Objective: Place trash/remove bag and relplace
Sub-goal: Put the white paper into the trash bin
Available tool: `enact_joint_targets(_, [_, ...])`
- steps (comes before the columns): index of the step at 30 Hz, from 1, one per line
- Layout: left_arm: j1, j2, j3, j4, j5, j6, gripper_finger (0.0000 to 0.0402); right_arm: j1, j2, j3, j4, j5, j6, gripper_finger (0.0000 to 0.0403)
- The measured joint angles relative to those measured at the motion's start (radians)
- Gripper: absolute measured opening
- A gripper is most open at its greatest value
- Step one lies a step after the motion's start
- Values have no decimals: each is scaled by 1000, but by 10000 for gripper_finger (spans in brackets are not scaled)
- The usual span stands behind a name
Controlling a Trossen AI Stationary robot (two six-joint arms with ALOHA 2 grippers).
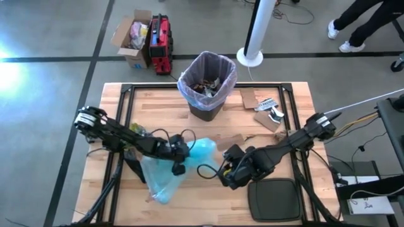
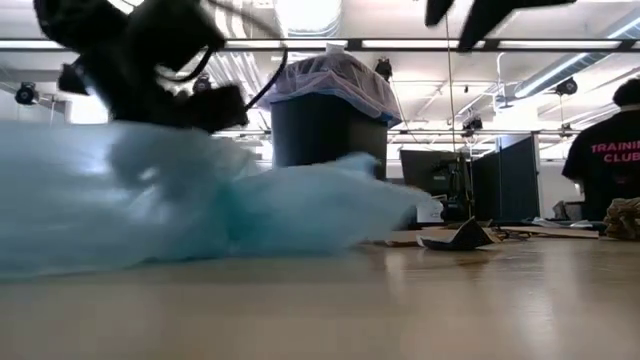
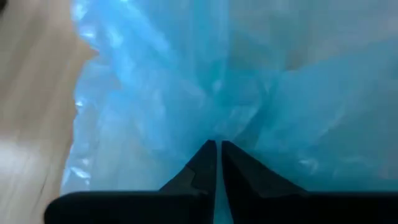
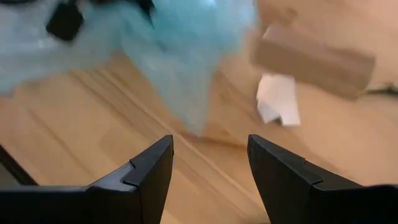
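Note:
The bag (image 1: pixel 208 68), a pale pink-lavender liner, lines the dark bin (image 1: pixel 206 108) at the table's far middle, with trash (image 1: pixel 207 85) inside it. More trash, brown cardboard and white paper scraps (image 1: pixel 264 107), lies to the right of the bin. A light blue plastic bag (image 1: pixel 169 169) is spread on the table at the near middle. My left gripper (image 1: pixel 181 157) is shut on it. My right gripper (image 4: pixel 208 149) hovers open above the table just right of the blue bag's right end, holding nothing. My left gripper pinches a gathered bunch of the blue bag's film (image 3: pixel 217 134) between its two shut fingers. The fingers slant down from the table's left side. The film puckers toward the fingertips, and the rest of the blue bag (image 2: pixel 200 210) lies slack on the table.
A brown cardboard piece (image 4: pixel 314 56) and a white paper scrap (image 4: pixel 277 99) lie on the wood beyond my right gripper. A black flat lid (image 1: pixel 273 198) sits at the near right. A cardboard box (image 1: pixel 132 36) and a red case (image 1: pixel 160 43) stand on the floor behind the table.

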Motion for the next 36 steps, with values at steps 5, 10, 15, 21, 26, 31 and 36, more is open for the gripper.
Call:
enact_joint_targets(5, [-14, -94, -133, -52, -12, -93, 10, -17, 4, -125, 5, -95, 105, 195])
enact_joint_targets(10, [-39, -258, -273, -71, -9, -241, 10, -65, -3, -304, 75, -66, 459, 202])
enact_joint_targets(15, [-39, -409, -357, -87, 4, -286, 10, -121, -10, -453, 351, -58, 638, 232])
enact_joint_targets(21, [-39, -509, -412, -78, 3, -368, 10, -181, -9, -547, 579, -52, 693, 282])
enact_joint_targets(26, [-39, -521, -421, -69, 0, -398, 10, -198, -8, -570, 580, -100, 695, 305])
enact_joint_targets(31, [-39, -510, -421, -44, -28, -400, 10, -196, -11, -566, 612, -103, 630, 302])
enact_joint_targets(36, [-38, -489, -421, 15, -57, -354, 10, -206, 9, -564, 687, -165, 484, 290])
